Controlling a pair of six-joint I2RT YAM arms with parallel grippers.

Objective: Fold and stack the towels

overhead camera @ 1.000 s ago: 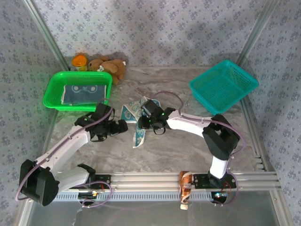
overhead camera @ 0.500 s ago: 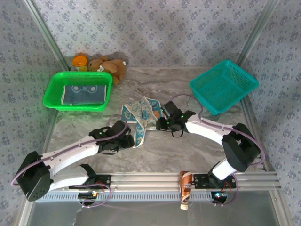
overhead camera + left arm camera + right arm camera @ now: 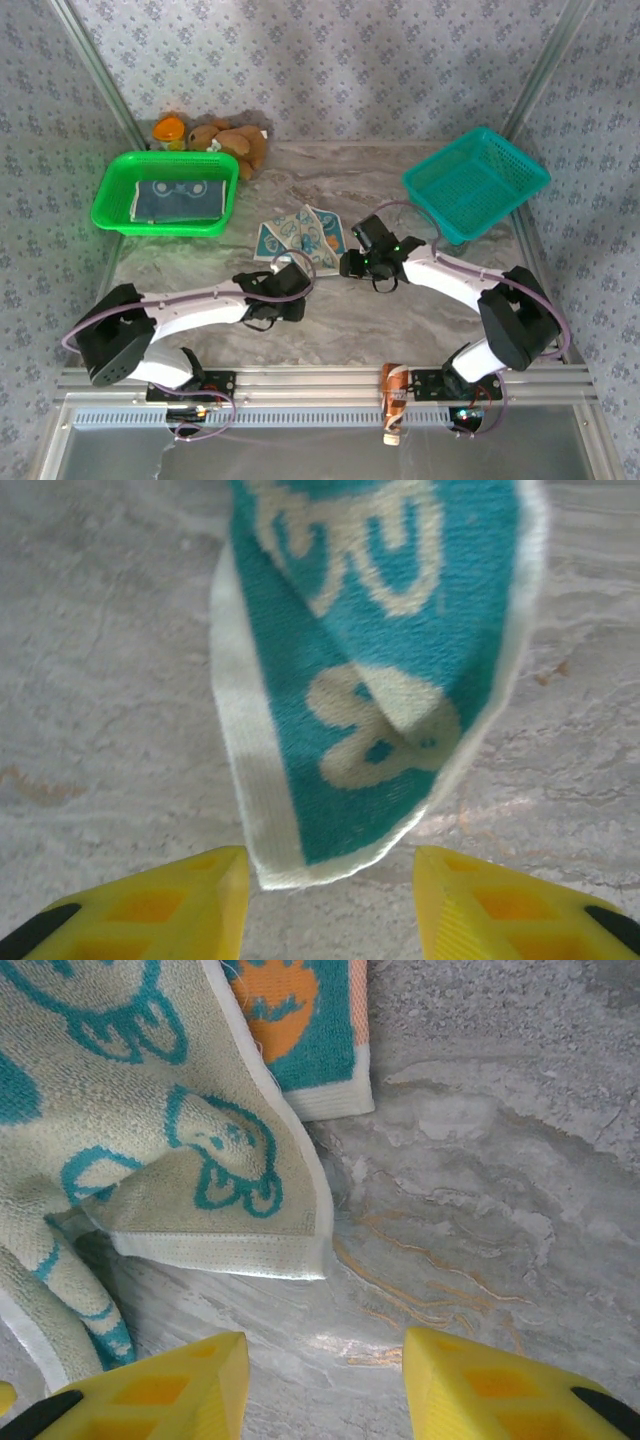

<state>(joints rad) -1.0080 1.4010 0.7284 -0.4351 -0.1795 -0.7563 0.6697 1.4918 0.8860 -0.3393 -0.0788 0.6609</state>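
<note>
A teal and cream towel (image 3: 300, 236) with printed motifs lies partly spread on the marble table (image 3: 330, 330), one part folded over. In the left wrist view its teal, cream-edged corner (image 3: 330, 820) lies just ahead of my left gripper (image 3: 330, 910), which is open with the corner's tip between the yellow fingertips (image 3: 200, 900). My left gripper (image 3: 298, 268) sits at the towel's near edge. My right gripper (image 3: 345, 262) is at the towel's right side, open over bare table (image 3: 325, 1380), with the cream towel corner (image 3: 250, 1230) ahead of it. A folded blue-grey towel (image 3: 180, 200) lies in the green basket (image 3: 112, 200).
A teal basket (image 3: 475, 185) stands tilted at the back right. A brown plush toy (image 3: 235, 142) and an orange object (image 3: 170, 128) sit behind the green basket. Patterned walls close in the table on three sides; a metal rail (image 3: 330, 385) runs along the near edge.
The towel is still bunched with a strip hanging toward me, now under my left gripper. My right gripper moved right, my left arm swung in near the towel's front edge and its jaws narrowed.
</note>
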